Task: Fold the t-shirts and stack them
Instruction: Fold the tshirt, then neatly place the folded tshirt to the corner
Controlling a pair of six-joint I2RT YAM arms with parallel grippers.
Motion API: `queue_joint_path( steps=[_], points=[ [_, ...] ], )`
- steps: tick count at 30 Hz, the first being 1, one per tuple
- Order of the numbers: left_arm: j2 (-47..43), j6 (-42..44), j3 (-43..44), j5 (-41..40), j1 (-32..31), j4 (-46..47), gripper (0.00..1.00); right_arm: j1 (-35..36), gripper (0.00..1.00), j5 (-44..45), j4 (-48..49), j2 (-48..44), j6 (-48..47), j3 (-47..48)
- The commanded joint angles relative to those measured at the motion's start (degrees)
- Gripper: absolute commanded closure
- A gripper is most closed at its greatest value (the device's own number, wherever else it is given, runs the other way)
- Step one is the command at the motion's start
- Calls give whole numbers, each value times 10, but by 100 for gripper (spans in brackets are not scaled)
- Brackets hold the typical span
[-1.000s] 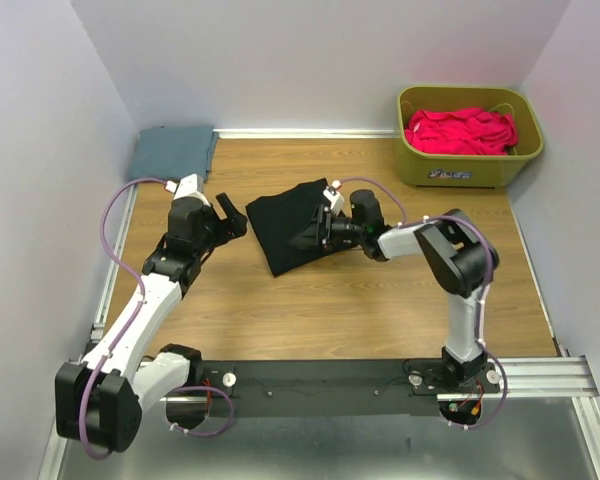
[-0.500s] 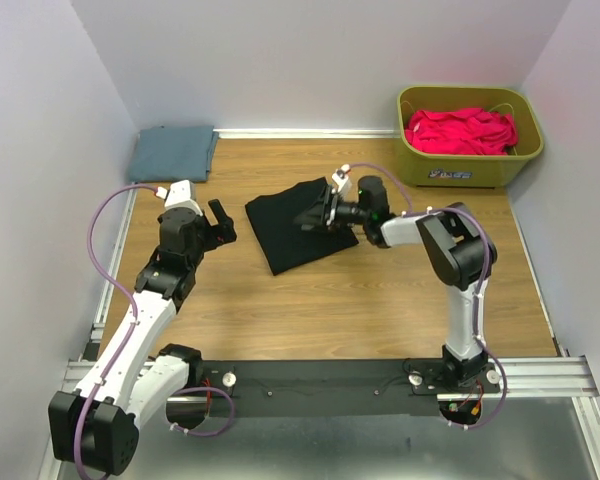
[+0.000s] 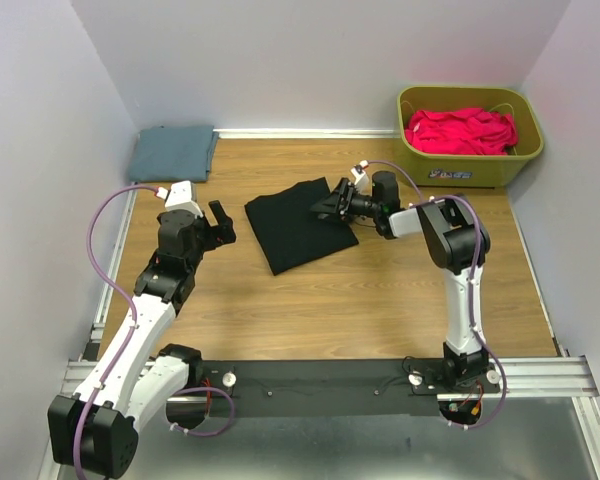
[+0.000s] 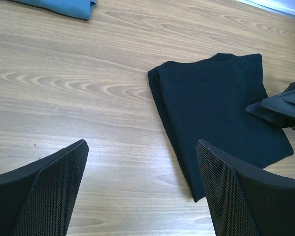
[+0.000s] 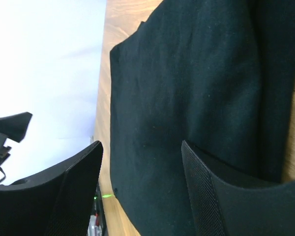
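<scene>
A folded black t-shirt (image 3: 295, 224) lies flat in the middle of the wooden table; it also shows in the left wrist view (image 4: 221, 110) and fills the right wrist view (image 5: 187, 98). My right gripper (image 3: 330, 205) is open and empty, low over the shirt's right edge, turned on its side. My left gripper (image 3: 220, 222) is open and empty, to the left of the shirt and apart from it. A folded blue t-shirt (image 3: 172, 150) lies at the far left corner. Red t-shirts (image 3: 460, 130) are piled in the green bin.
A green bin (image 3: 470, 168) stands at the far right against the wall. White walls close in the table on three sides. A black rail (image 3: 320, 375) with the arm bases runs along the near edge.
My right gripper drew back to the black shirt's right edge. My left gripper barely moved and stayed left of the shirt.
</scene>
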Motion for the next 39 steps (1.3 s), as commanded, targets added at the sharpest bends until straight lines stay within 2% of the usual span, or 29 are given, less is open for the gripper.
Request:
queue_joint_path(
  steps=[1,2,3,4,5,7,12,16,22,25,27,32,39],
  points=[
    [-2,5,-11,-13,3,18,2,4,27,-7,-67,-34,-58,5],
    [1,4,-11,-14,3,18,2,4,23,-7,-102,-51,-81,12],
    [1,3,-10,-14,3,18,2,7,22,3,-144,-67,-144,23],
    [6,1,-9,-17,3,18,2,14,22,28,-241,-98,-217,47],
    [8,0,-9,-17,3,19,2,19,22,28,-280,-114,-218,56],
    [18,-1,-9,-20,3,18,2,36,22,65,-354,-159,-284,63],
    [39,-8,-2,-26,6,12,2,98,21,195,-473,-222,-391,69],
    [56,-12,-4,-7,26,19,1,203,21,311,-551,-233,-454,82],
    [87,-22,2,4,78,8,2,325,25,461,-582,-200,-503,110],
    [108,-23,7,5,98,1,2,366,29,508,-586,-179,-525,126],
    [120,-23,9,6,106,-4,1,391,35,538,-589,-157,-539,143],
    [125,-24,11,7,111,-7,1,424,44,594,-593,-111,-571,164],
    [125,-22,10,10,111,-7,2,455,49,709,-598,-66,-601,161]
  ],
)
